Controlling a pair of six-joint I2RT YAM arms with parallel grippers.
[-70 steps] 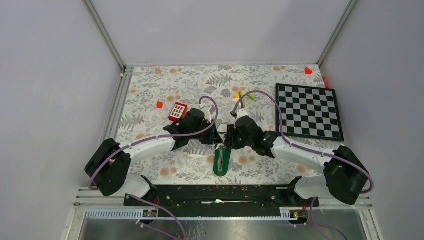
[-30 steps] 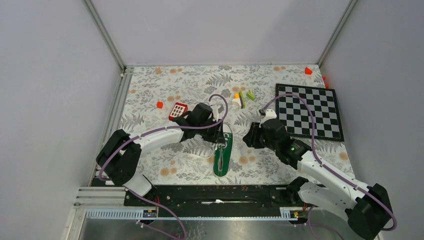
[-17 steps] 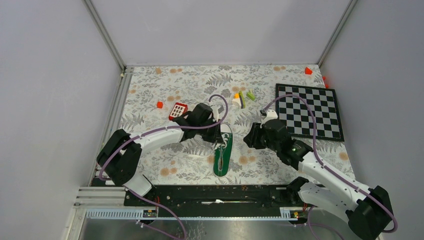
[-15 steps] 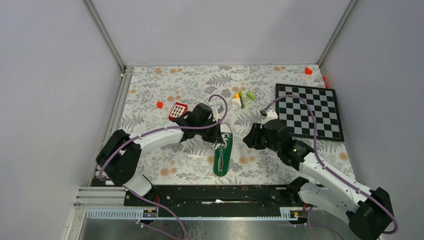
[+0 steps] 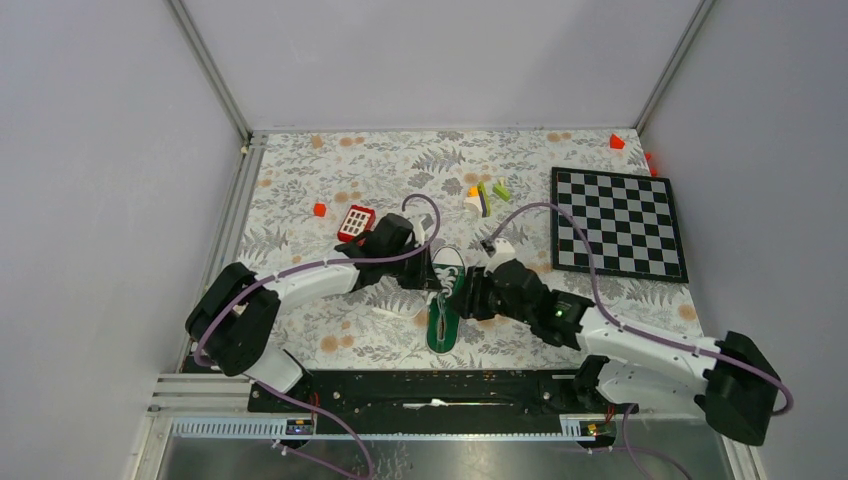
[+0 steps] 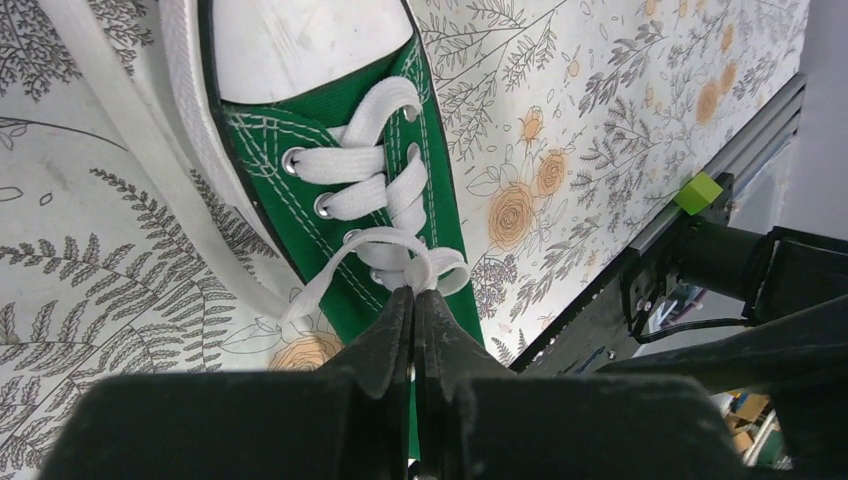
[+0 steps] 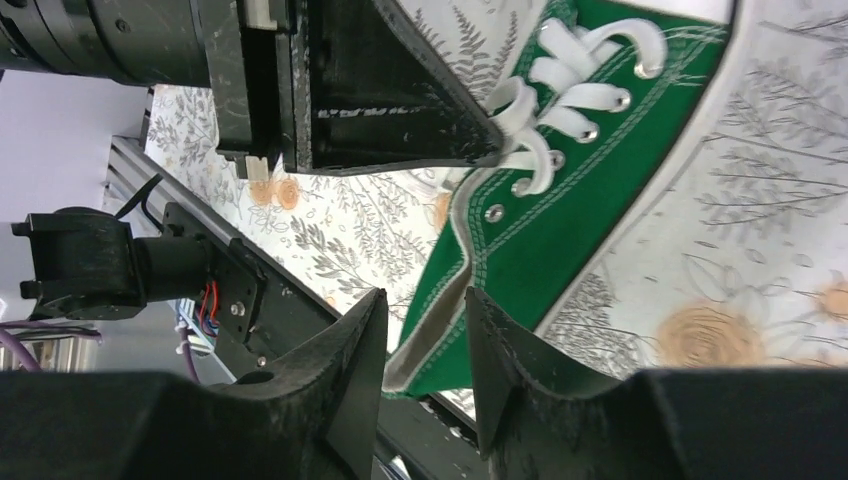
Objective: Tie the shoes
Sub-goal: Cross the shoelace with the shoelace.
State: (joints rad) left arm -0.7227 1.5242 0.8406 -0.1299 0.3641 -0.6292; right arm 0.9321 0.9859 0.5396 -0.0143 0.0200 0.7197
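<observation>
Setting: grey-walled booth with a table under a fern-and-flower cloth [image 5: 300, 170]; a chessboard [image 5: 617, 222] lies far right, and a red-and-white block [image 5: 356, 222] sits just beyond the left arm's wrist
Shoe: one small green sneaker [image 5: 441, 318], sole down, near the middle of the table's near part, between the two arms
Heading: its long axis runs near to far with a slight slant; the white toe cap [image 5: 447, 258] is at the far end and the heel faces the arm bases
Left gripper [image 6: 412, 292]: jaws pressed together, tips at the lowest crossing of the white laces [image 6: 372, 160], apparently pinching a loop there
Right gripper [image 7: 425, 300]: jaws parted and holding nothing, moving, raised above and beside the shoe's open collar; the shoe's rim shows in the gap, and contact cannot be told
Step in hand: probably drawing one lace loop up and clear of the tongue so the other arm can take the second strand
Doing it well: pull the pinched loop gently along the shoe's length rather than sideways, since the sneaker is light and will likely slide or twist; the right gripper could steady the collar or heel first, then close on a free strand only once it is clearly between the fingers
Risk: a thin lace may slip from the closed tips, and the two wrists are close together over the shoe
</observation>
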